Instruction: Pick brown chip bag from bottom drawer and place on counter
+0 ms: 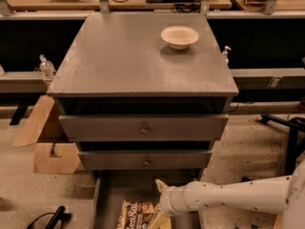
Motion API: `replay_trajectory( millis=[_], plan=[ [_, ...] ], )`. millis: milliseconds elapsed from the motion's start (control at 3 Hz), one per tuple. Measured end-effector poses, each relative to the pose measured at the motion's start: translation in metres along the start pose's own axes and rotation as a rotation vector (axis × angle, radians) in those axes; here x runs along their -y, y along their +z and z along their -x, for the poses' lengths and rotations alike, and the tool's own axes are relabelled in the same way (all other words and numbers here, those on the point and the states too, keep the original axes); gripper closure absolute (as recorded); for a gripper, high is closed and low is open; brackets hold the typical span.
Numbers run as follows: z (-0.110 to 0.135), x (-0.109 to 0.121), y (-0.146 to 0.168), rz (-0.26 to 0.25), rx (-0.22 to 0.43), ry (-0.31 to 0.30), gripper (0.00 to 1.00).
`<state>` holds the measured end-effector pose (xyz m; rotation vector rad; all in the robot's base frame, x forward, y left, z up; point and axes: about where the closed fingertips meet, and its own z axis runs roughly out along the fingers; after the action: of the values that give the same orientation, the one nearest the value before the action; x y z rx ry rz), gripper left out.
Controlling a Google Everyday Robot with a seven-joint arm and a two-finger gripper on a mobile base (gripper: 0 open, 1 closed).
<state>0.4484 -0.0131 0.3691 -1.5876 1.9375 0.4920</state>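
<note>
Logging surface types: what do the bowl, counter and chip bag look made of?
Bowl: pale, matte, perhaps paper or ceramic. Counter: flat matte grey, maybe painted metal. Brown chip bag, at the gripper in the bottom drawer: crinkled printed film.

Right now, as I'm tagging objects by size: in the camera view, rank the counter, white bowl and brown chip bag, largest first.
1. counter, by far.
2. brown chip bag, then white bowl, though the bag is cut by the frame edge and partly hidden by the gripper, down in the bottom drawer.
</note>
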Motion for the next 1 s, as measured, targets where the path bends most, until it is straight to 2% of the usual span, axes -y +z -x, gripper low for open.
replay_trajectory(
  millis=[333,667,1000],
  plan=[
    [0.007,0.0,0.031,0.049,0.036,-0.054,0.0],
    [-0.003,0.013,0.094,0.116,0.06,-0.064,0.0],
    [-0.023,0.026,0.142,0.15,0.048,-0.048,0.0]
  ],
)
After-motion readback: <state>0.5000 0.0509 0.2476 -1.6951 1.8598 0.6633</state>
